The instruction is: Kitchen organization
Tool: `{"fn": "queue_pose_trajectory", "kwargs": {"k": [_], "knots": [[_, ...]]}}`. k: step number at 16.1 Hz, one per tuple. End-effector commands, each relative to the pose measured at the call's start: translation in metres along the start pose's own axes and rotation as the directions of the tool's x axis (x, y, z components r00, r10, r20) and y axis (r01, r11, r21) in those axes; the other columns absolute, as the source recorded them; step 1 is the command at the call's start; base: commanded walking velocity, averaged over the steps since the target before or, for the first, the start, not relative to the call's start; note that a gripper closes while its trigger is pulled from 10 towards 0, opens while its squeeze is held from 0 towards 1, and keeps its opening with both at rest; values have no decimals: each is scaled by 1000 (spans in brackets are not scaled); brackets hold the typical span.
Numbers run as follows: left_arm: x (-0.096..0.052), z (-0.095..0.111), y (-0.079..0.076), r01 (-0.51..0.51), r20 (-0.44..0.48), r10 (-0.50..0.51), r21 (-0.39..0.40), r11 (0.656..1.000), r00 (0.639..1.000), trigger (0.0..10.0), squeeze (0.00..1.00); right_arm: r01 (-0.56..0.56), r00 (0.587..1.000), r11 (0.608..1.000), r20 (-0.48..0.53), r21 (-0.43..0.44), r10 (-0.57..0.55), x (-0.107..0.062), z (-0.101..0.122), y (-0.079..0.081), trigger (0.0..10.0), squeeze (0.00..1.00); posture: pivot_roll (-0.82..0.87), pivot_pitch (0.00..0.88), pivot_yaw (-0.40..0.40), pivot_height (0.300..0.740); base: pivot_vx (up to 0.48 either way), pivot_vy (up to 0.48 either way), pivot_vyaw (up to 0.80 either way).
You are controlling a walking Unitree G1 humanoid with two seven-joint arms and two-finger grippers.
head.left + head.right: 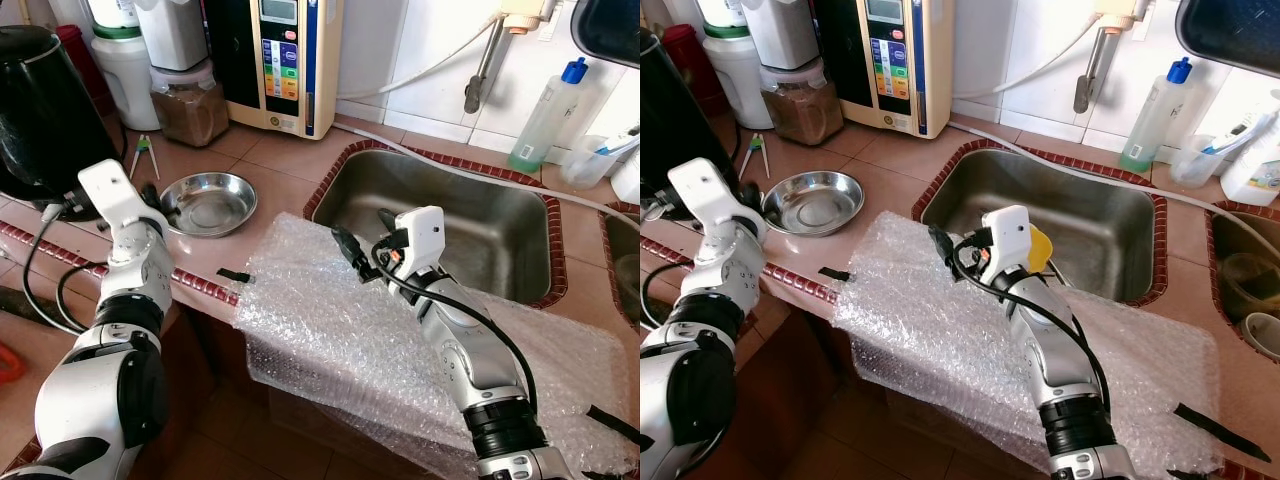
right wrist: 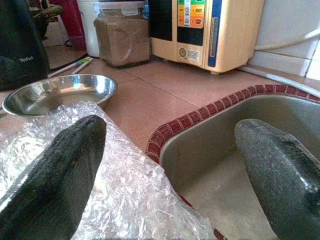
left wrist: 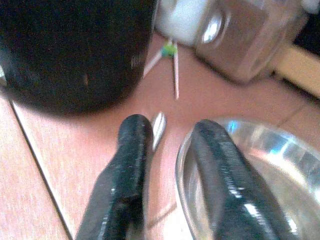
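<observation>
Steel bowl (image 1: 208, 203) empty; jar (image 1: 189, 106) holds brown powder.

Both arms are silver-grey, built of rounded segments joined by black collars. Each wrist carries a white boxy camera housing just behind its end effector. The left end effector (image 3: 167, 165) has two long black fingers (image 3: 125, 170), glossy and rounded, tapering toward blunt tips. The right end effector (image 2: 170, 175) has two thicker-looking black fingers (image 2: 60, 170) with a matt, slightly pebbled surface. Black cables loop out from behind each end effector and run back along the forearm; on the right arm a small orange-red connector sits beside the white housing, directly behind the fingers.
</observation>
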State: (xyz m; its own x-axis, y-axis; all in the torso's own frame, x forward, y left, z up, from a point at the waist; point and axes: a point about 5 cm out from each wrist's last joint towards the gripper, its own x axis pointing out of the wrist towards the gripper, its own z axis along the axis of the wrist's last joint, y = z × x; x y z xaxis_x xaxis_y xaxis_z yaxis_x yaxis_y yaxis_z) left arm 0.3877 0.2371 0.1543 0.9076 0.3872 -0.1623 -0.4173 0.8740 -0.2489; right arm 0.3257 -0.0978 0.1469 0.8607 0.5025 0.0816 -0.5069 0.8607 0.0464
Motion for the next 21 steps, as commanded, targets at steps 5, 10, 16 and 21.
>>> {"fn": "queue_pose_trajectory", "kwargs": {"k": [5, 10, 16, 21], "knots": [[-2, -16, -11, 27, -156, -39, -74, 997, 987, 10000, 1000, 5, 1000, 1000, 1, -15, -5, 0, 1, -1, 10000, 0, -94, 1, 11, 740, 0, 0, 0], [-4, -25, -18, 84, -239, -95, -54, 995, 966, 0, 0, 14, 1000, 1000, 3, -13, -14, -1, 0, 0, 10000, 0, -97, 8, 22, 740, 0, 0, 0], [-5, -29, -17, 98, -264, -127, -119, 988, 956, 0, 0, 20, 1000, 1000, 0, -18, -20, -2, 0, -1, 10000, 0, -96, 16, 23, 740, 0, 0, 0], [-6, -31, -24, 146, -257, -182, -150, 978, 949, 0, 0, 20, 1000, 1000, -1, -24, -20, -1, 0, -3, 10000, 0, -98, 13, 20, 740, 0, 0, 0]]}}
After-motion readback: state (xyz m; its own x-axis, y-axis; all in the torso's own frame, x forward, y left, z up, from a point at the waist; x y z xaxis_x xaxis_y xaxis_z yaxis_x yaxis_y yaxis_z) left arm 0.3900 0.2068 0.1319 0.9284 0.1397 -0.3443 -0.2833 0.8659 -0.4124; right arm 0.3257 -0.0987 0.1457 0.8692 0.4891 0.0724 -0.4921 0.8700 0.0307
